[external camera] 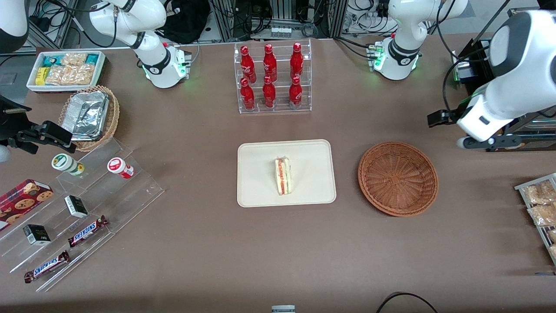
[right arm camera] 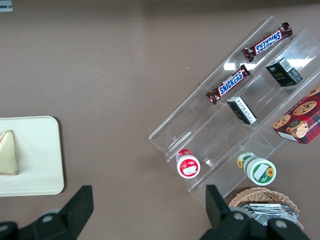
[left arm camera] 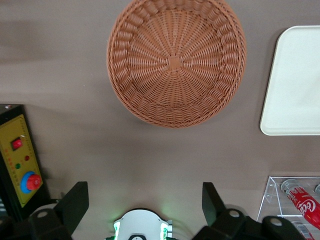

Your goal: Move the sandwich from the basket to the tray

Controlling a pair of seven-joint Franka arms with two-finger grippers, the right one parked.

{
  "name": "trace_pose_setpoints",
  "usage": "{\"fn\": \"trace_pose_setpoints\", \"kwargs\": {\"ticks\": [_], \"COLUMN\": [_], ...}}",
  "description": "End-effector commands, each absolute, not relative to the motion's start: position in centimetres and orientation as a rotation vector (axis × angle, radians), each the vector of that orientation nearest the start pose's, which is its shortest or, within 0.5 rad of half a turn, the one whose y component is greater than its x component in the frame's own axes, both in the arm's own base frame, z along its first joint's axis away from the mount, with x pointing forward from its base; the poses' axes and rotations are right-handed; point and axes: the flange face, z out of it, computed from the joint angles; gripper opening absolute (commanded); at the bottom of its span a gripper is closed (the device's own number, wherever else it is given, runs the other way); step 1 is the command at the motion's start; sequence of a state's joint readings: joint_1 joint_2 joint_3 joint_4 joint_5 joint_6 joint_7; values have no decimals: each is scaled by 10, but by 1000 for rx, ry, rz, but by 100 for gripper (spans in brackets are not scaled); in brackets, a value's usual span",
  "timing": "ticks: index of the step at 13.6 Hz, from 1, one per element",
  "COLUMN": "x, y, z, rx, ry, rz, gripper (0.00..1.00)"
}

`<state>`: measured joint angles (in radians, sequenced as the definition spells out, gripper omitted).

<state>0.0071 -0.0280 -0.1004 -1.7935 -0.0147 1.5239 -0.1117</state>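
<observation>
Sandwich (external camera: 283,175) is lying in the middle of the tray (external camera: 256,191), looking soft, light and easy to squash unless held gently by its bread sides, while the empty pincer (left arm camera: 145,200) is hanging spread open near the basket (external camera: 397,178), farther from the front camera.
</observation>
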Motion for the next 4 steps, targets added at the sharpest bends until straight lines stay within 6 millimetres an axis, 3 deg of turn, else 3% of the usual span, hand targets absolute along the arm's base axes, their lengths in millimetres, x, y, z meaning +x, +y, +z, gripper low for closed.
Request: {"fn": "trace_pose_setpoints", "kwargs": {"ticks": [1,4], "x": [520,523], "y": [-46,-39], "z": [566,582], "rx": [-3116,-3121], "ry": [32,9], "rz": [332,281], "gripper": [100,100]}}
